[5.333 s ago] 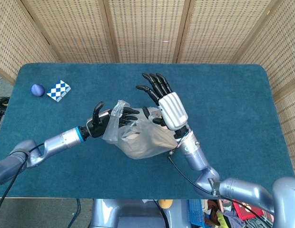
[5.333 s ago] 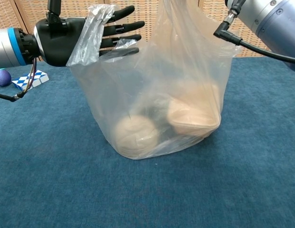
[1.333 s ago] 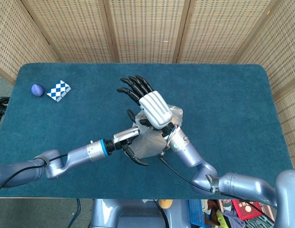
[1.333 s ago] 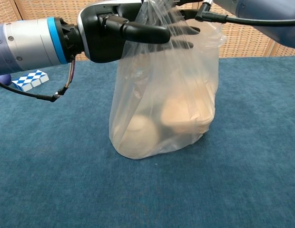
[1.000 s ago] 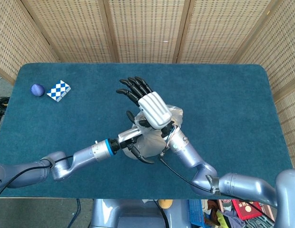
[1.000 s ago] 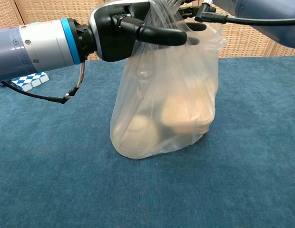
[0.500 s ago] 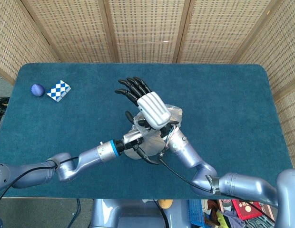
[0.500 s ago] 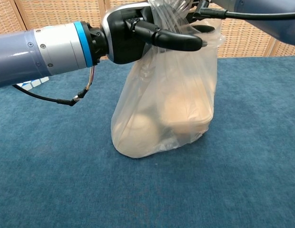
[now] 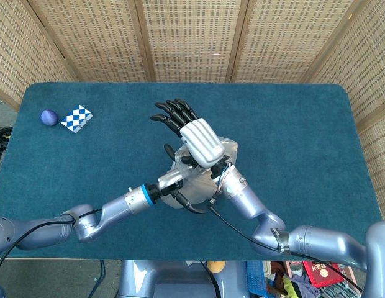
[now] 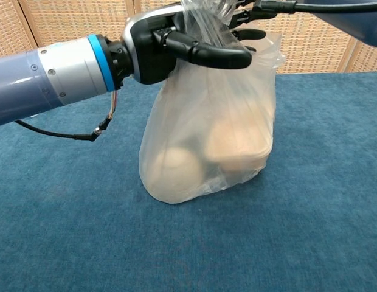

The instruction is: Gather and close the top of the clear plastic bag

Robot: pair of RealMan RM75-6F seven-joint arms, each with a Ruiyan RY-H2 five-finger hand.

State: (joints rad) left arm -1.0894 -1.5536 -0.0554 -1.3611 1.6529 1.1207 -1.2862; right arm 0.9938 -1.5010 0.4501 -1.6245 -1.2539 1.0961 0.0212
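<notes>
Bag (image 9: 225, 151) of clear plastic stands near the middle of the blue table (image 9: 304, 136) in the head view. The right hand (image 9: 186, 127) is above the bag, its white back up and its dark fingers (image 9: 171, 112) spread out past the bag toward the far-left; whether it holds any plastic I cannot tell. The left hand (image 9: 174, 181) reaches to the near-left side of the bag and is partly hidden under the right hand. Far to the left of the bag lie a blue ball (image 9: 49, 117) and a blue-white checkered block (image 9: 76, 117), just beside each other.

In the chest view the left hand (image 10: 176, 45) grips the gathered top of the bag (image 10: 207, 140), its fingers (image 10: 219, 58) wrapped around the bunched plastic. Pale round things (image 10: 234, 143) rest inside the bag, on its bottom. The bag stands on the table (image 10: 310, 213).
</notes>
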